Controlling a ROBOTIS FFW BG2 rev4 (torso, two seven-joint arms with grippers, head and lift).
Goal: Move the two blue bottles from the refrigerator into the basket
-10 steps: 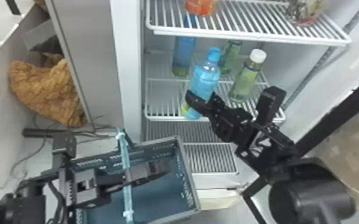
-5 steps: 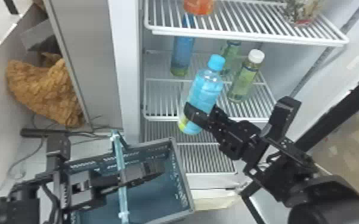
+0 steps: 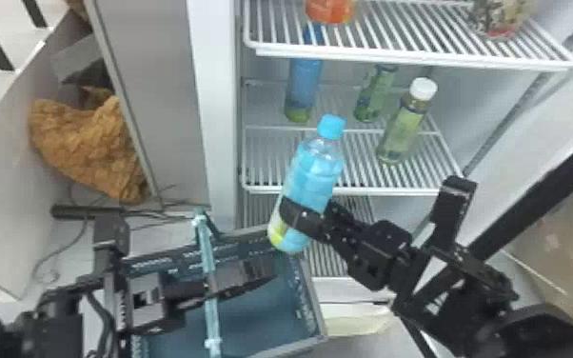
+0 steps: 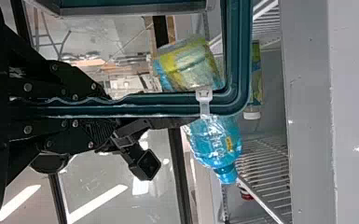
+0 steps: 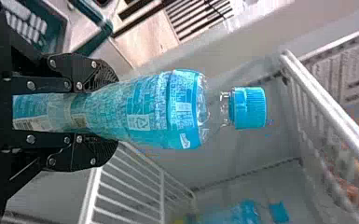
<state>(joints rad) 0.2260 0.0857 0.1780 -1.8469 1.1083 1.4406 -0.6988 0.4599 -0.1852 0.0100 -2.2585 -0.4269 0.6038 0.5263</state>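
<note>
Bottle [image 3: 316, 166] clamped in right fingers [image 3: 300, 219], tilted near basket [image 3: 316, 304]; first transfer apparently underway. Left fingers [image 3: 252, 273] closed on handle [image 3: 210, 295]. Second bottle [image 3: 305, 85] on shelf [image 3: 271, 159]. Next: swing over basket, lower, release.

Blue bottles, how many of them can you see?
2. One blue bottle is in the right gripper; the other blue bottle stands on a refrigerator shelf, partly behind the upper shelf. More may be hidden.

1 blue bottle [image 3: 321, 164], with a bright cap, is leaning cap up in the right gripper [image 3: 307, 213]. The other blue bottle [image 3: 305, 78] is standing beyond it. The teal basket [image 3: 315, 309] is held by the left gripper [image 3: 264, 273], open side up.
</note>
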